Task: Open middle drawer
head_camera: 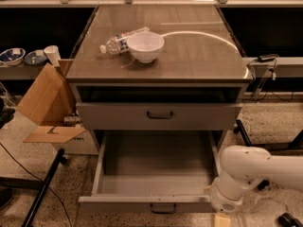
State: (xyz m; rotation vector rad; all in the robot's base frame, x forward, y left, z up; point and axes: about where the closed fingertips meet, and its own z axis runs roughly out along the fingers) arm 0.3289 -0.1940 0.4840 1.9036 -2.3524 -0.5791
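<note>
The middle drawer (pixel 156 174) is pulled far out of the grey cabinet and shows a plain grey, empty inside. Its low flat front carries a small black handle (pixel 163 207) near the bottom edge of the view. My gripper (pixel 221 218) hangs from the white arm (pixel 251 171) at the drawer's front right corner, close beside the front panel, partly cut off by the frame's bottom edge. The taller-fronted top drawer (pixel 160 116) above is closed. The lowest drawer is hidden under the open one.
A white bowl (pixel 145 46) and a lying plastic bottle (pixel 120 39) sit on the cabinet top (pixel 199 56). An open cardboard box (pixel 47 108) stands at the left of the cabinet. A black pole (pixel 42 193) slants across the floor at lower left.
</note>
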